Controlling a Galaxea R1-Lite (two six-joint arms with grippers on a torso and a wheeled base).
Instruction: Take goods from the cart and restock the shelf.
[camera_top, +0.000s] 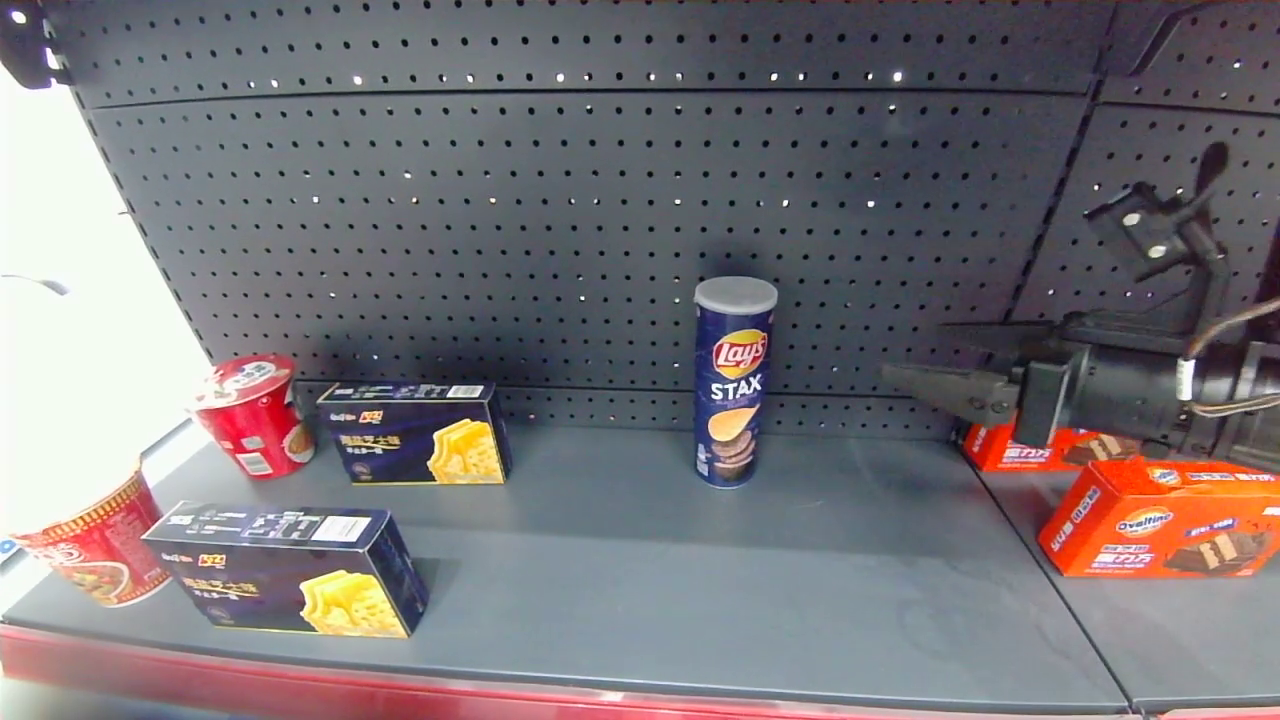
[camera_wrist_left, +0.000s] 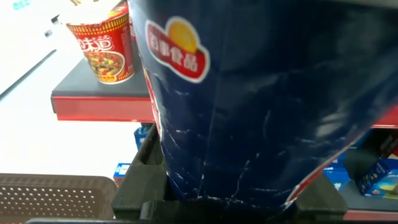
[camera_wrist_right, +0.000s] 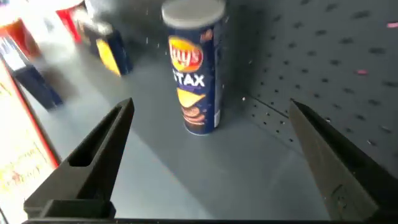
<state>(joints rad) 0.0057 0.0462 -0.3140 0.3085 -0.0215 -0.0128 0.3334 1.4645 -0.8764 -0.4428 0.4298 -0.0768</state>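
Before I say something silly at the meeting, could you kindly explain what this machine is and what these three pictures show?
This is a two-armed robot restocking a shop shelf. The wide picture comes from a camera on its head; the other two come from cameras on its wrists. On the grey metal shelf stand a tall dark blue chip can with a grey lid, two dark blue cardboard cracker boxes, two red paper noodle cups and, at the right, orange cardboard boxes. The right gripper hangs open to the can's right, holding nothing; its wrist camera looks past its black fingers at the can. The left gripper is shut on a dark blue crinkled foil bag, seen close up by the left wrist camera, where a brown slotted basket also shows.
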